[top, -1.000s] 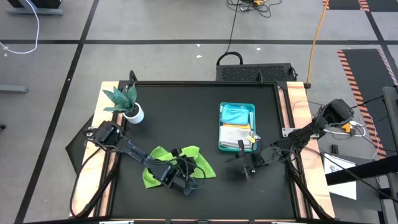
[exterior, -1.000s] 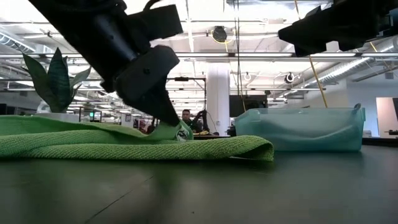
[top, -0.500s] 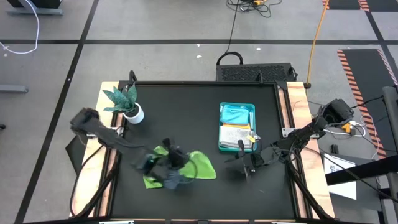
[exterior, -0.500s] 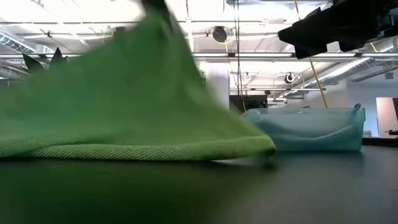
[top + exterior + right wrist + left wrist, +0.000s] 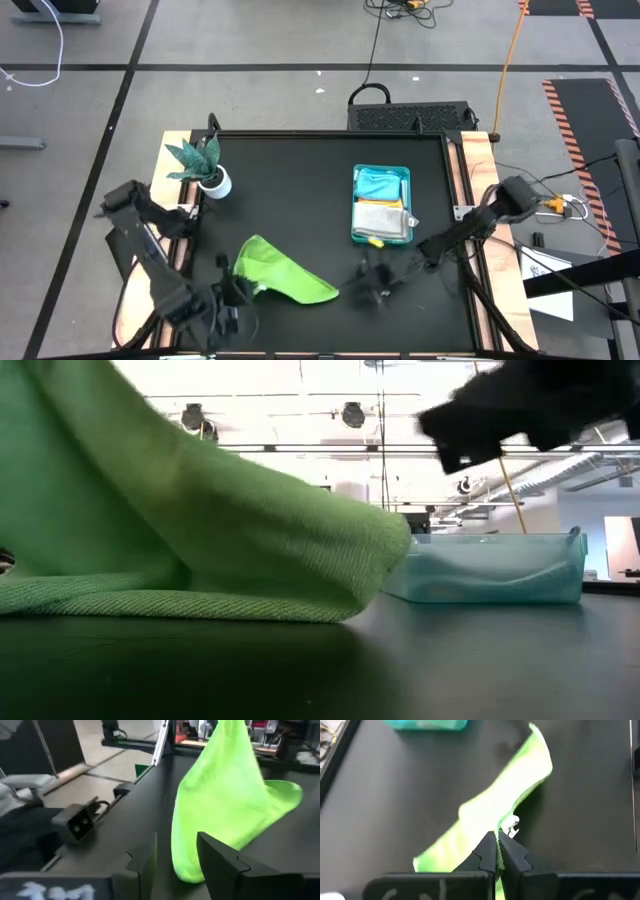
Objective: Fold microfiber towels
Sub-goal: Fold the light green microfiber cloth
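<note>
A lime green towel [image 5: 283,276] lies stretched out near the table's front, left of centre. My left gripper [image 5: 230,292] is shut on its left end and holds that end up; in the low view the cloth [image 5: 200,510] slopes up toward the left. My right gripper [image 5: 180,857] stands open just right of the towel's low right end [image 5: 325,293], fingers pointing at it, and I see no touch. The teal tray [image 5: 381,172] holds a folded blue towel [image 5: 380,186] and a folded white-grey one [image 5: 378,216]. My left gripper pinches the towel's edge [image 5: 490,827] between its two shut fingers, next to a small white label [image 5: 510,826]. The fingers slant down from the table's near left. The cloth runs away from them, drawn out long, and its far end [image 5: 540,750] lies on the table.
A small plant in a white pot [image 5: 207,168] stands at the far left of the black tabletop [image 5: 290,190]. The tray sits right of centre. Wooden side rails [image 5: 470,170] border the table, and cables hang off its right side.
My left gripper has shut on the towel, risen, and gone toward the table's near left corner. It has pulled the towel's left part up and drawn the cloth out long, while the right end stayed on the table. My right gripper has gone toward the towel and the near edge.
</note>
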Tool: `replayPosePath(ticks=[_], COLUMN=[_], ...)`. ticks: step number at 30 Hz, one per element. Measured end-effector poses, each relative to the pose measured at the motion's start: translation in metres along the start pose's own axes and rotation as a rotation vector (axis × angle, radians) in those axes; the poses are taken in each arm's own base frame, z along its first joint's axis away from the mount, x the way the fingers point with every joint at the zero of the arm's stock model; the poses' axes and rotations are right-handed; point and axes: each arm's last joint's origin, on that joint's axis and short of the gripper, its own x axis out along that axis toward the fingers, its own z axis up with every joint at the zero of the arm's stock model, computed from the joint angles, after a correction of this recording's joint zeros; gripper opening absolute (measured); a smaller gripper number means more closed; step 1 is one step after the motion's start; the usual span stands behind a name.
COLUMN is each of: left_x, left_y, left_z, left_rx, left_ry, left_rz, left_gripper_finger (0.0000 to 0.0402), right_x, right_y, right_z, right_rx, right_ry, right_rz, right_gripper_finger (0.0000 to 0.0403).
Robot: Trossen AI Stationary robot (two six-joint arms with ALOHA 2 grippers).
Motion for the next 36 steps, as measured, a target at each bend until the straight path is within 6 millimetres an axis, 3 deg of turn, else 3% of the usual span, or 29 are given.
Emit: replayPosePath(ticks=[4,8,16,20,24,31,36], left_x=[0.005,0.013,0.033,0.038,0.040,0.043,0.044], left_y=[-0.025,-0.046,-0.071,-0.074,-0.073,-0.072,-0.071], left_z=[-0.021,-0.040,-0.066,-0.068,-0.066,-0.063,-0.061], left_rx=[0.016,0.021,0.043,0.045,0.035,0.030,0.013], left_ry=[0.021,0.035,0.052,0.054,0.055,0.056,0.041], left_rz=[0.012,0.031,0.091,0.106,0.111,0.117,0.124], left_gripper_finger=[0.0008,0.0005,0.0009,0.0007,0.0022,0.0010,0.0010], right_x=[0.039,0.060,0.071,0.076,0.077,0.078,0.082], right_y=[0.004,0.008,0.031,0.034,0.031,0.028,0.023], right_z=[-0.009,-0.009,-0.020,-0.022,-0.020,-0.026,-0.033], right_rx=[0.008,-0.033,-0.316,-0.407,-0.384,-0.362,-0.368], right_ry=[0.161,0.280,0.289,0.220,0.204,0.245,0.262], right_rz=[-0.024,-0.027,0.044,-0.097,-0.151,-0.018,-0.025], right_gripper_finger=[0.0163,0.0188,0.0192,0.0184,0.0184,0.0179,0.0134])
